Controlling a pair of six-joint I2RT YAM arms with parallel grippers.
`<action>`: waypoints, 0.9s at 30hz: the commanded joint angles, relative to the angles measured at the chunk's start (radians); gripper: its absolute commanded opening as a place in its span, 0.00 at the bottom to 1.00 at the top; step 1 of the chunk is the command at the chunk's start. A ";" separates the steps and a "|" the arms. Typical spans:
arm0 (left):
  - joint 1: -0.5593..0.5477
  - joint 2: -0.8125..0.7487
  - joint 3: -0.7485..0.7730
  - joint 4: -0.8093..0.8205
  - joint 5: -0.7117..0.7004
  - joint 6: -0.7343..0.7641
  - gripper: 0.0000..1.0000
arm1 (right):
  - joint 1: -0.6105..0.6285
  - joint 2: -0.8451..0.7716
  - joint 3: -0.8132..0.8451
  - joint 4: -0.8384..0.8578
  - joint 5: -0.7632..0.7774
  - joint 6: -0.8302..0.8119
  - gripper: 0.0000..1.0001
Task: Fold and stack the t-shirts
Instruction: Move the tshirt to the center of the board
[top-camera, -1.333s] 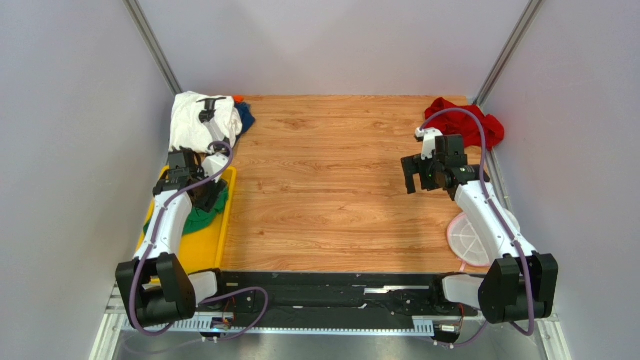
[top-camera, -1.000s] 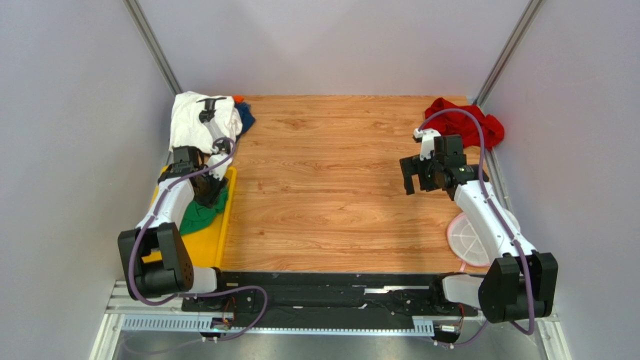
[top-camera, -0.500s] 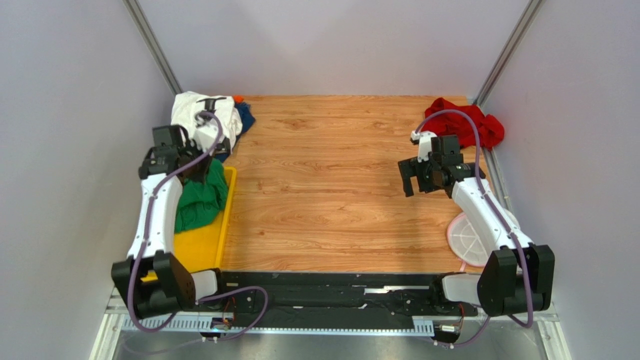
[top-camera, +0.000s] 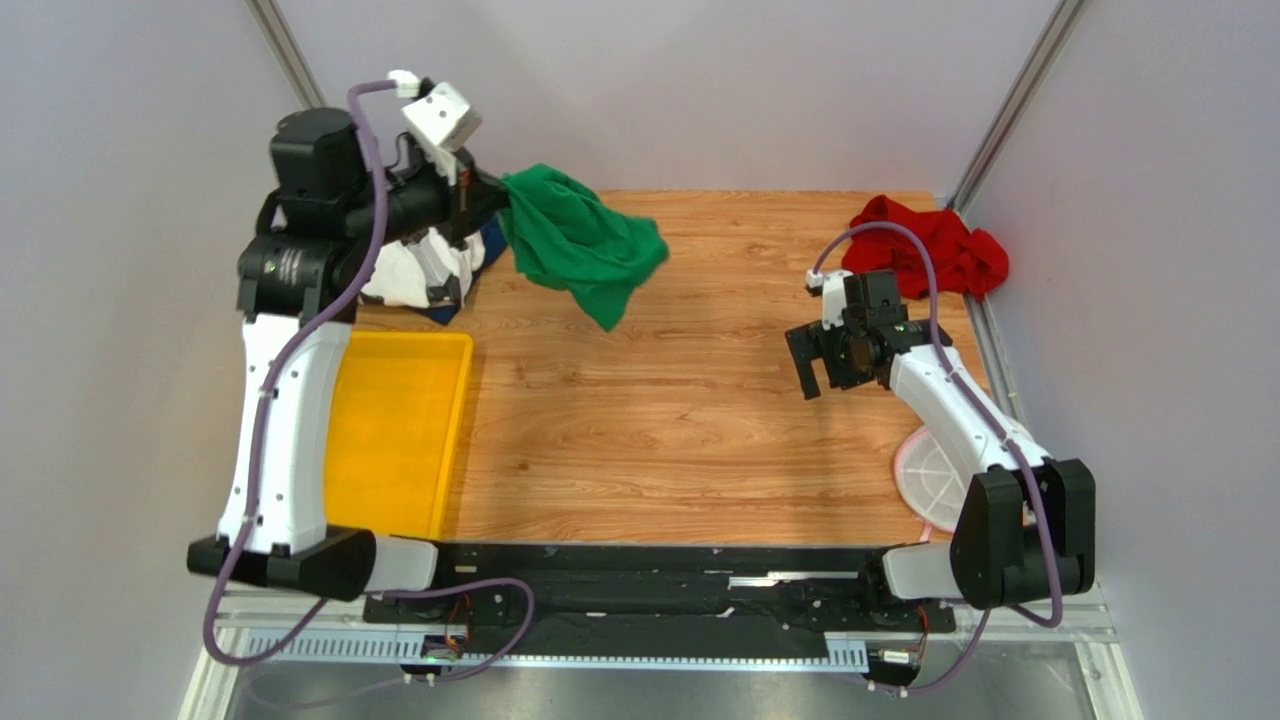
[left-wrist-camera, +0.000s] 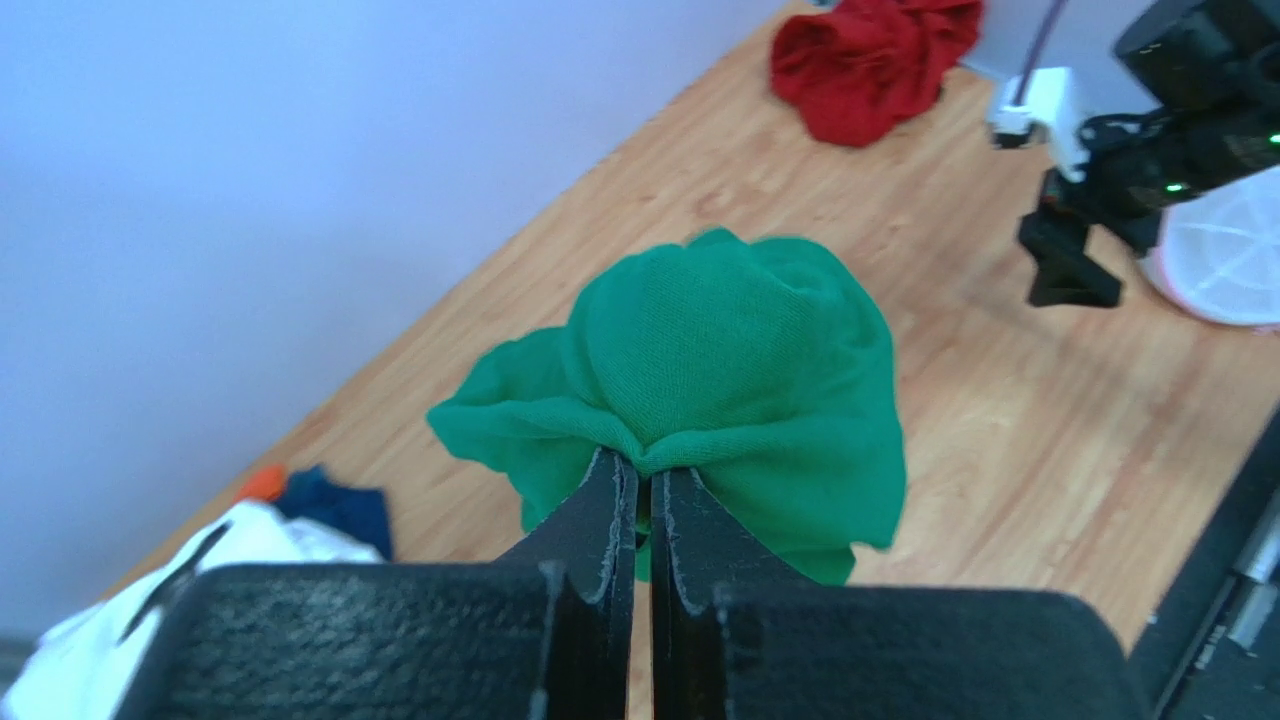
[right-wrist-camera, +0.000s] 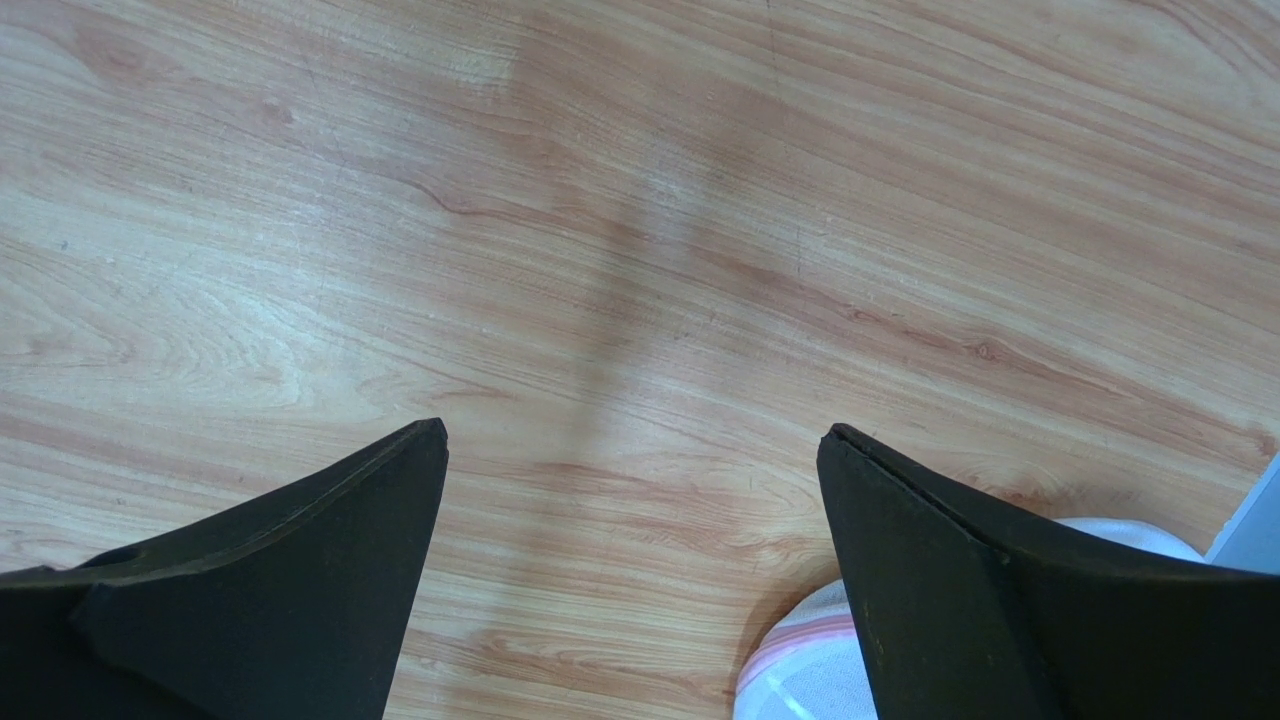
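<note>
Top external camera is sitting high behind the near edge, looking down and forward over the whole table (top-camera: 676, 435); wide, distant. Left wrist camera is riding just behind the left gripper (left-wrist-camera: 639, 477), raised high, looking down toward the far right corner. It is catching the green t-shirt (left-wrist-camera: 736, 360) close up, plus the red t-shirt (left-wrist-camera: 872, 60) and right gripper (left-wrist-camera: 1067, 258), all shared with the overhead view. Right wrist camera is facing nearly straight down, close to the wood, fingers (right-wrist-camera: 271, 585) framing an edge of the mesh basket (right-wrist-camera: 804, 668).

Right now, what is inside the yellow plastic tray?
Only bare yellow floor shows in the yellow plastic tray. The white left arm crosses above its left side, hiding what lies there.
</note>
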 joint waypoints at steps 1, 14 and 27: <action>-0.109 0.115 0.083 -0.049 0.020 -0.061 0.00 | 0.006 0.013 0.038 0.007 0.018 -0.015 1.00; -0.470 0.265 -0.331 0.009 -0.186 0.105 0.61 | 0.006 0.042 0.037 0.004 0.037 -0.022 1.00; -0.444 -0.043 -0.849 0.202 -0.547 0.298 0.65 | 0.251 -0.102 0.049 -0.011 -0.169 -0.081 0.99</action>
